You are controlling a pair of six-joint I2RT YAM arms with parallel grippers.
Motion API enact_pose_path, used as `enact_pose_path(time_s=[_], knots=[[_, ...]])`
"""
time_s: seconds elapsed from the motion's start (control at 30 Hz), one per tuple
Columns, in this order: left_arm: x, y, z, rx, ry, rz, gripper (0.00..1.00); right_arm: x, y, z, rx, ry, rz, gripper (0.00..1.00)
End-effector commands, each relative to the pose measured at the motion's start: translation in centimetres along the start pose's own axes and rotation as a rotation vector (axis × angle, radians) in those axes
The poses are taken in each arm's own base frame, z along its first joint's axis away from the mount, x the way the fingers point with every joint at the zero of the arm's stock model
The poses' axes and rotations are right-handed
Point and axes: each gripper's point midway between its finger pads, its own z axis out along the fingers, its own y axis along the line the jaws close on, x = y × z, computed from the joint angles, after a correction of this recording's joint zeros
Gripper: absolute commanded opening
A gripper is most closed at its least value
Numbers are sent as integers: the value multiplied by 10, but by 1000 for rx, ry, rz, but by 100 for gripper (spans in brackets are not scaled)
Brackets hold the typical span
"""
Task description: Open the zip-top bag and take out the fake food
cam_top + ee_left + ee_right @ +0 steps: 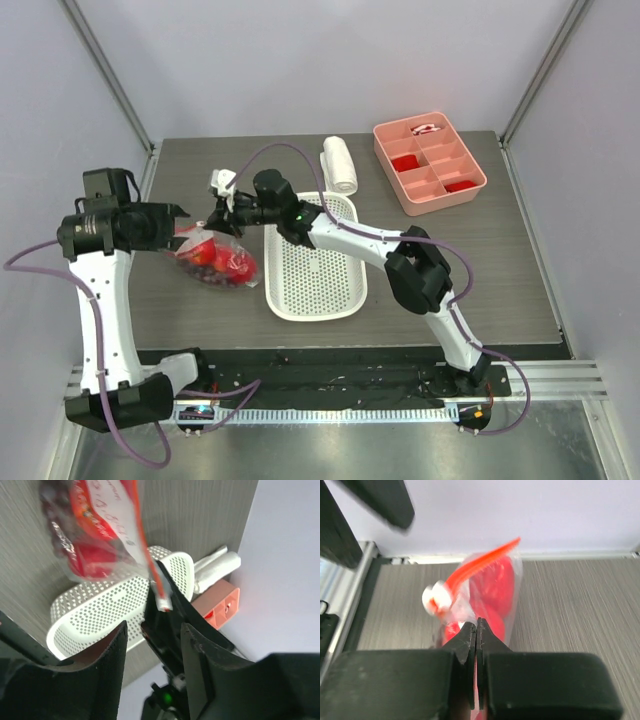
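Note:
The zip-top bag point(213, 256) hangs lifted at the table's left, with red fake food point(238, 266) and a dark grape bunch inside. My right gripper point(222, 208) is shut on the bag's top edge. In the right wrist view its jaws point(477, 622) pinch the clear plastic below the orange zip strip point(485, 560). My left gripper point(182, 222) is open at the bag's left end. In the left wrist view its fingers point(154, 630) stand apart with nothing between them. The bag point(100, 535) and its strip point(141, 540) lie beyond the fingertips.
A white perforated basket point(315, 270) lies just right of the bag and also shows in the left wrist view point(100, 610). A white roll point(340, 165) lies behind the basket. A pink divided tray point(381, 143) with flat red pieces sits at the back right.

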Motion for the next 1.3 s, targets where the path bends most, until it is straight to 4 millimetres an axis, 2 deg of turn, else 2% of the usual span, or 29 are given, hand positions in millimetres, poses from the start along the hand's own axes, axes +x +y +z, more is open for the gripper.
enact_pose_path(time_s=[0.0, 0.13, 0.23, 0.37, 0.5, 0.67, 0.8, 1.07, 1.27], knots=[[26, 20, -13, -184, 143, -172, 45, -43, -2, -10, 99, -64, -134, 1], [19, -1, -10, -128, 118, -223, 41, -47, 1, -10, 123, -73, -149, 1], [16, -6, -7, -140, 118, -199, 40, -53, 4, -9, 117, -85, -148, 1], [13, 4, -6, -174, 104, -81, 39, -58, 7, -9, 113, -89, -133, 1], [22, 22, 0, -183, 135, -100, 32, -58, 5, -8, 123, -90, -108, 1], [23, 37, 5, -210, 123, -116, 33, -58, 3, -10, 139, -85, -107, 1], [27, 34, 9, -186, 145, -146, 33, -57, 1, -10, 145, -80, -104, 1], [21, 22, 22, -168, 133, -159, 35, -61, 4, -9, 134, -85, -119, 1], [19, 20, 28, -170, 127, -179, 37, -61, 6, -7, 130, -75, -136, 1]])
